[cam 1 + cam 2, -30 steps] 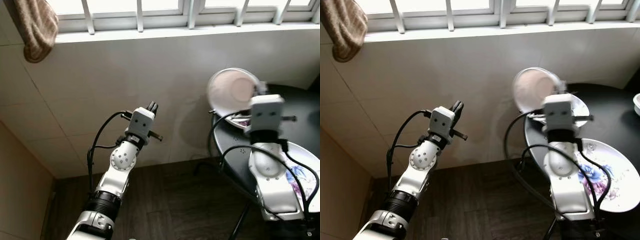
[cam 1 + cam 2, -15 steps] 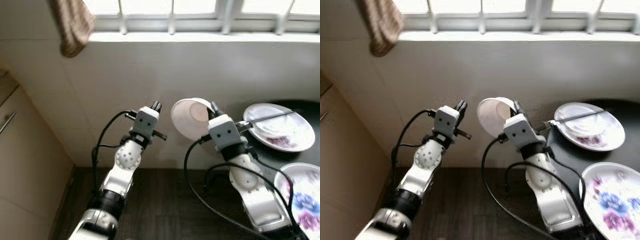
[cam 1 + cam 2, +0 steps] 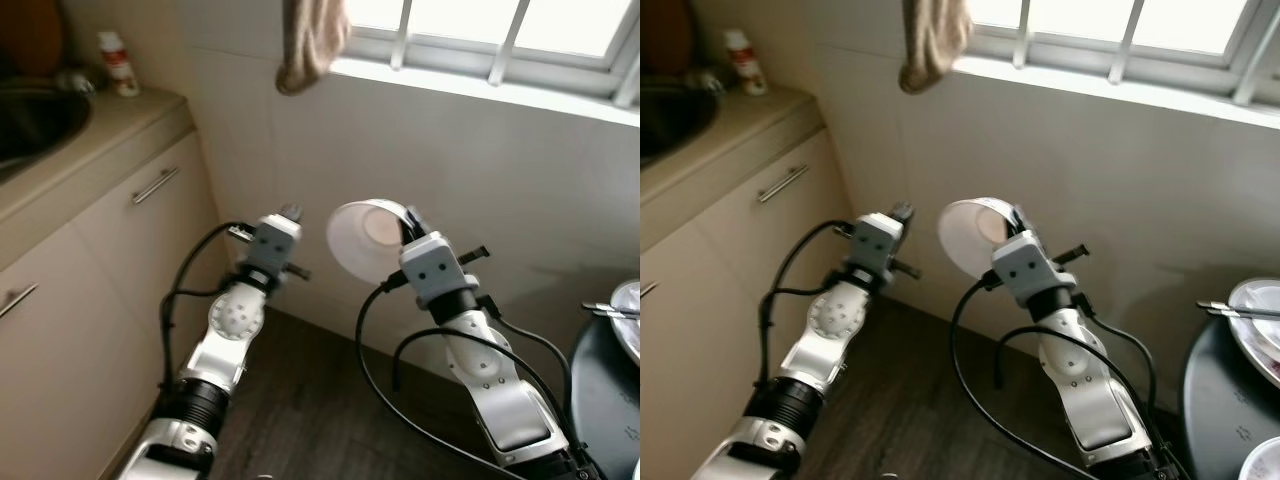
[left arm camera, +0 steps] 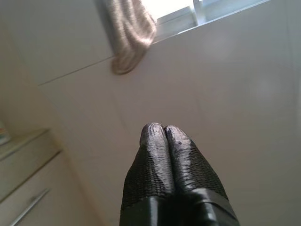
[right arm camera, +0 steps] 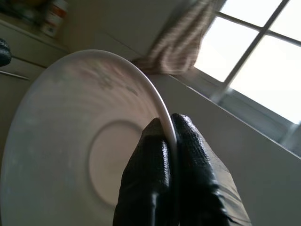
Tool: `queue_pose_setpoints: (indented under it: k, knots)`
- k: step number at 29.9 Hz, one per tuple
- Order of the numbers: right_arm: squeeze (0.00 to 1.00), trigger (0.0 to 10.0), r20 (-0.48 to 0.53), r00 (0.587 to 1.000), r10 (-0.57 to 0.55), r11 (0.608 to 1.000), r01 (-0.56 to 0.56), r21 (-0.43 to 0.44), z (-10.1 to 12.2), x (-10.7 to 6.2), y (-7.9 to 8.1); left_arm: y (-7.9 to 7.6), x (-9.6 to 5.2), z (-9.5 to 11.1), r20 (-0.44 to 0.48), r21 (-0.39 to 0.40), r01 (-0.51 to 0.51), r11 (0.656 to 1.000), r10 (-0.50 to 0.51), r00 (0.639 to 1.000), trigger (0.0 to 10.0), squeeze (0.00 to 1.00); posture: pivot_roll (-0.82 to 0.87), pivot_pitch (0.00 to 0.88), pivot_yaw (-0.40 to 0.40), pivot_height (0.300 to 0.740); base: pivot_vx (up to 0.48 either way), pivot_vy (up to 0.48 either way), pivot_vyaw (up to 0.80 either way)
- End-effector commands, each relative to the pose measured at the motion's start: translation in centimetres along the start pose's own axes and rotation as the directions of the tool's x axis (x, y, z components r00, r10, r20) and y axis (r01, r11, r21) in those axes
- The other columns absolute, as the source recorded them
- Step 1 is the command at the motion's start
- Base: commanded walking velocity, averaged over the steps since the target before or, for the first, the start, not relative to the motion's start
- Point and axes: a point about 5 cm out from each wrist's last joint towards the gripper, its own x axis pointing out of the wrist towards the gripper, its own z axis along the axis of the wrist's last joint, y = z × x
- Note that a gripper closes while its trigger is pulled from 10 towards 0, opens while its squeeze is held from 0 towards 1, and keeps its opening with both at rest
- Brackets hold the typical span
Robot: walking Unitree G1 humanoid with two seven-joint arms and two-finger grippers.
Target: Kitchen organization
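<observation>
Left gripper [image 4: 163,128]: two black textured fingers [image 4: 151,162] pressed together along their length, tips touching, nothing held between them. They point toward a pale tiled wall [image 4: 225,108]; a brownish knitted cloth [image 4: 130,37] hangs down over the wall beside the window, with bright window light above. To one side, a beige cabinet [image 4: 28,188] with a metal bar handle [image 4: 29,207] on its front.

Both claws [image 4: 162,129] [image 5: 170,123] closed, raised.
</observation>
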Motion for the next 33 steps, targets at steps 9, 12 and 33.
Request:
queue_pose_setpoints:
  k: [9,12,33]
  knots:
    - [0.00,0.0,-0.014,1.000,-0.026,1.000,0.026,-0.017,-0.3,0.0,-0.4,-0.7,0.2,0.5,0.025,-0.018,0.023,1.000,-0.023,0.999,10.0,0.00,0.08,0.000,-0.039,0.740,0.000,0.000,0.80]
    - [0.00,0.0,-0.017,0.999,-0.036,0.999,0.036,-0.020,-0.4,0.1,-0.6,-0.7,0.2,1.1,0.072,-0.039,0.020,0.999,-0.017,0.997,10.0,0.00,0.08,0.000,-0.039,0.740,0.255,0.000,0.80]
    - [0.00,0.0,0.179,0.965,-0.193,0.961,0.223,-0.163,2.9,1.1,-3.6,1.5,-1.2,1.8,0.108,-0.005,-0.034,0.999,0.034,0.994,10.0,0.00,0.09,0.000,-0.025,0.740,0.446,0.000,0.80]
